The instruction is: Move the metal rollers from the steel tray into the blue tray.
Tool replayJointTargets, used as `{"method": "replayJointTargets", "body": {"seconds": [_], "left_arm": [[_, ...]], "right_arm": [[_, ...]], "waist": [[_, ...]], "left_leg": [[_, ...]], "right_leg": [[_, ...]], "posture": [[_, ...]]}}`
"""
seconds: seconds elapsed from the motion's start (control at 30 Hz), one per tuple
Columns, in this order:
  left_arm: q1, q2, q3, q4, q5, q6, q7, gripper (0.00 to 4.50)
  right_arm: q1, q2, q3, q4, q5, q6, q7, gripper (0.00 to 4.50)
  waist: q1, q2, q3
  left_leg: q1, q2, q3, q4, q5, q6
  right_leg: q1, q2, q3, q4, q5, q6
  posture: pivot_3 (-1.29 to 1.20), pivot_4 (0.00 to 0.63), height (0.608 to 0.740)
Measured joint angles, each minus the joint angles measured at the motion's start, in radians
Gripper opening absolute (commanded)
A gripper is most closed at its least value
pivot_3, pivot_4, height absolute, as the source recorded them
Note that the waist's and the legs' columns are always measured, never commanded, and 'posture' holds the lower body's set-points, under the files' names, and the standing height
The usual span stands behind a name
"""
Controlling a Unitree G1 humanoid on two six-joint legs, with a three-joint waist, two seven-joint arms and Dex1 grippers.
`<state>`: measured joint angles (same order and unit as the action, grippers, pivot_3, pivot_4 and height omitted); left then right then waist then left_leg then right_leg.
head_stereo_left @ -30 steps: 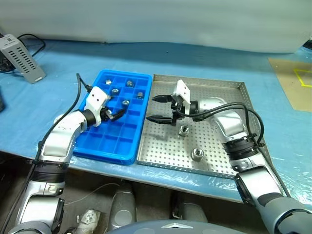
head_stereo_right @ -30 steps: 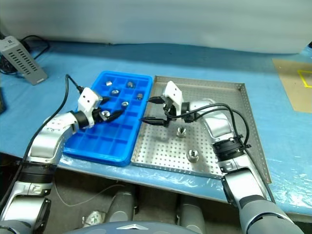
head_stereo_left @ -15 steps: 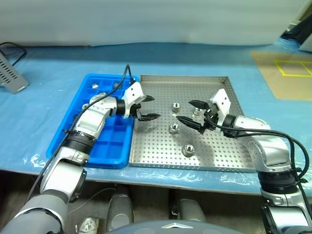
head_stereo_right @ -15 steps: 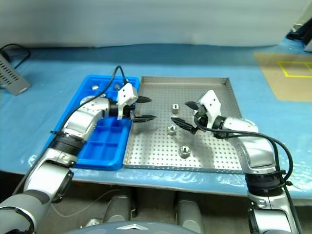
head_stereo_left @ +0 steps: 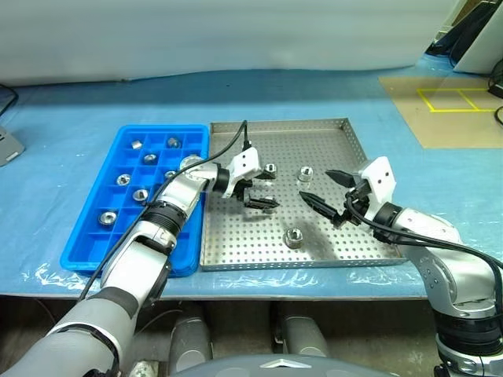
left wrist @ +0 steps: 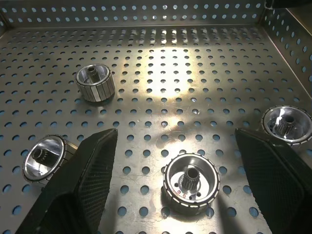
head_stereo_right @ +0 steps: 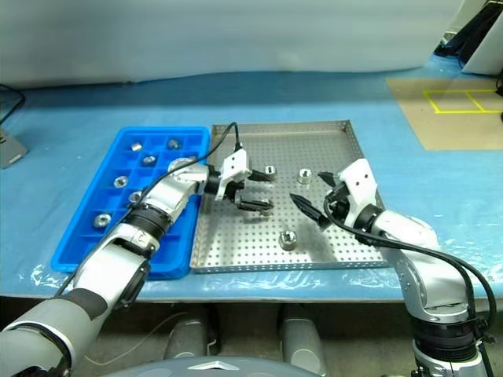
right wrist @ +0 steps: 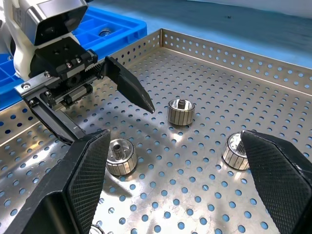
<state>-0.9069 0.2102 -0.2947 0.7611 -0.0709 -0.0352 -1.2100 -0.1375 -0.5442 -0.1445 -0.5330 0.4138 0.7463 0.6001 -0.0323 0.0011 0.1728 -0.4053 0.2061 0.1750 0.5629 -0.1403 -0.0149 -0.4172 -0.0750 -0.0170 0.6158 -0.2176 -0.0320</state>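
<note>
The steel tray (head_stereo_left: pixel 357 236) holds several metal rollers: one (head_stereo_left: pixel 270 168) and another (head_stereo_left: pixel 305 173) toward the far side, and one (head_stereo_left: pixel 293 236) nearer the front. My left gripper (head_stereo_left: pixel 273 192) reaches over from the blue tray (head_stereo_left: pixel 86 247) side and hovers low over the steel tray, open. In the left wrist view a roller (left wrist: pixel 190 183) lies between its fingers (left wrist: pixel 87 170), untouched. My right gripper (head_stereo_left: pixel 314 185) is open above the tray's right half, pointing at the left gripper and holding nothing. Several rollers (head_stereo_left: pixel 122 179) sit in the blue tray's compartments.
Both trays sit side by side on a table covered in blue sheet (head_stereo_left: pixel 71 94), close to its front edge. A brown board with yellow tape (head_stereo_left: pixel 444 106) lies at the far right. A cable (head_stereo_left: pixel 228 145) runs from the left wrist.
The camera swung right. My left gripper crossed from above the blue tray into the steel tray. My right gripper drew back toward the tray's right side. Both stayed open.
</note>
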Motion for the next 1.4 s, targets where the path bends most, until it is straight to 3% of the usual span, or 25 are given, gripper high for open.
{"method": "replayJointTargets", "body": {"seconds": [0.37,0.73,0.83,0.93,1.03,1.17,1.4], "left_arm": [[0.014,-0.019,-0.023,0.048,0.055,-0.011,-0.054,4.05],[-0.024,-0.056,-0.033,0.178,0.14,-0.015,0.027,4.05],[-0.027,-0.064,-0.03,0.195,0.152,-0.042,0.045,3.47],[-0.033,-0.065,-0.024,0.218,0.155,-0.06,0.058,2.49],[-0.035,-0.071,-0.024,0.234,0.157,-0.076,0.06,2.49],[-0.038,-0.07,-0.019,0.245,0.155,-0.085,0.055,1.8],[-0.032,-0.028,0.053,0.202,0.102,-0.058,0.052,1.8]], "right_arm": [[-0.009,-0.006,0.014,-0.016,0.009,0.026,-0.038,4.5],[-0.002,-0.008,0.021,0.017,0.001,-0.009,-0.035,4.5],[0.008,-0.008,0.021,0.022,-0.001,-0.019,-0.036,4.5],[0.021,-0.008,0.021,0.023,-0.004,-0.027,-0.036,4.5],[0.028,-0.008,0.023,0.026,-0.008,-0.038,-0.036,4.5],[0.028,-0.008,0.032,0.042,-0.015,-0.054,-0.035,4.5],[0.02,-0.008,0.045,0.069,-0.018,-0.075,-0.029,4.5]], "waist": [[-0.008,0.0,0.0],[-0.007,0.0,0.0],[-0.009,0.0,0.0],[-0.009,0.0,0.0],[-0.009,0.0,0.0],[-0.009,0.0,0.0],[-0.011,0.0,0.0]], "left_leg": [[-0.001,0.0,0.001,-0.001,-0.004,0.006],[0.002,0.0,0.001,0.0,-0.004,0.006],[0.002,0.0,0.001,0.0,-0.004,0.006],[0.002,0.0,0.001,0.0,-0.004,0.006],[0.002,0.0,0.001,0.0,-0.004,0.006],[0.003,0.0,0.001,0.001,-0.004,0.006],[0.002,0.0,0.001,-0.001,-0.004,0.006]], "right_leg": [[0.004,0.0,0.0,-0.009,0.001,0.002],[0.008,-0.001,0.0,-0.01,0.001,0.002],[0.008,-0.001,0.0,-0.011,0.001,0.002],[0.008,-0.001,-0.001,-0.011,0.001,0.002],[0.009,-0.001,-0.001,-0.011,0.001,0.002],[0.009,-0.001,-0.001,-0.011,0.001,0.002],[0.007,-0.001,-0.001,-0.011,0.001,0.002]], "posture": [[-0.53,0.15,0.74],[-0.54,0.15,0.74],[-0.54,0.15,0.74],[-0.54,0.15,0.74],[-0.54,0.15,0.74],[-0.52,0.15,0.74],[-0.5,0.15,0.74]]}}
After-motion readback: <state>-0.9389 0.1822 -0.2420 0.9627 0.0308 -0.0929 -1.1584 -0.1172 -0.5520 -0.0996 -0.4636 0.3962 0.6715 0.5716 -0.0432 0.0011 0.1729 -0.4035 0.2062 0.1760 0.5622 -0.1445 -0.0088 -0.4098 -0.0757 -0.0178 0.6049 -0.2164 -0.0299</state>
